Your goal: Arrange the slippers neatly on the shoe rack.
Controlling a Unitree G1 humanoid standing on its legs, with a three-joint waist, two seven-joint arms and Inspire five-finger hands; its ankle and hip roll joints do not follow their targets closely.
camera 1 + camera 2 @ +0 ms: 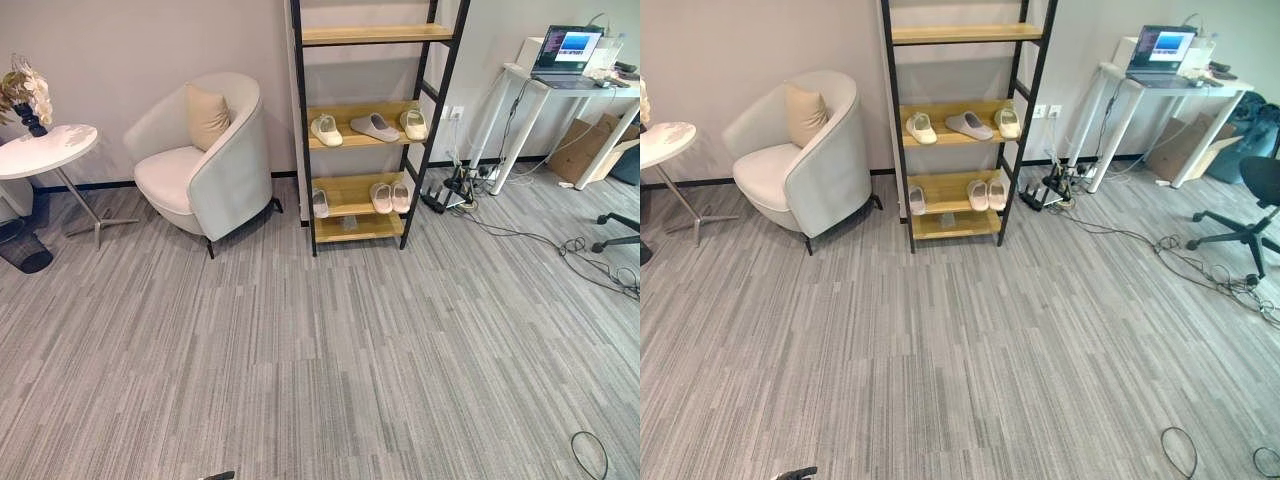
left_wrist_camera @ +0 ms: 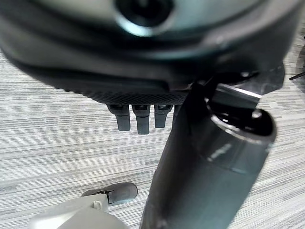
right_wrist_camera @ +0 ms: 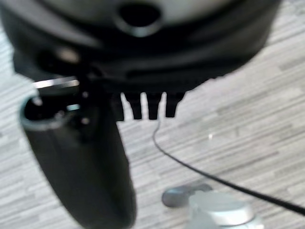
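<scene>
Here, six slippers [image 1: 374,126] sit on the far shoe rack [image 1: 372,118]; both robot hands [image 2: 138,117] [image 3: 147,107] hang spread, empty.

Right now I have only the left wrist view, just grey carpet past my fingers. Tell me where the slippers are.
Observer: All six sit on the black-framed shoe rack with wooden shelves, against the wall ahead.
Operator: Give me the middle shelf.
Observer: From the left: a cream slipper, a grey slipper lying askew, then a second cream slipper.
Operator: Now the shelf below.
Observer: A single pale slipper sits at the left end, and a pale pair sits side by side toward the right.
</scene>
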